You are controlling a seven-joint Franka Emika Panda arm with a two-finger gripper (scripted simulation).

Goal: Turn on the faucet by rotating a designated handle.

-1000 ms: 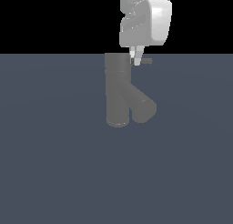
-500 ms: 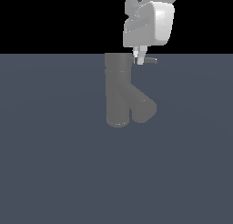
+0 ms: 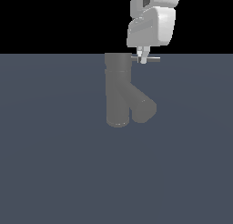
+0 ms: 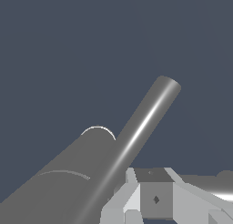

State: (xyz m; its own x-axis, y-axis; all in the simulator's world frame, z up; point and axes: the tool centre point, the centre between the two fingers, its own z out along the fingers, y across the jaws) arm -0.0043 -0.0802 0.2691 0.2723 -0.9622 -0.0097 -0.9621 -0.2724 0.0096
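Observation:
The matte grey faucet [image 3: 119, 91] stands upright, its thick spout [image 3: 144, 108] branching down toward the exterior view's right. The handle [image 3: 154, 59], a thin shiny rod, sticks out sideways from the faucet's cap toward that same side. My white gripper [image 3: 143, 59] hangs straight down from above, its fingertips at the handle's height and overlapping the rod near the cap. In the wrist view the handle [image 4: 146, 120] runs diagonally right past one finger [image 4: 154, 198], with the faucet [image 4: 63, 186] behind it. The gap between the fingers does not show.
A plain dark grey-blue floor [image 3: 54, 173] lies around the faucet. No other object shows in either view.
My gripper has shifted toward the exterior view's right. The handle's free end reaches further to that side than before.

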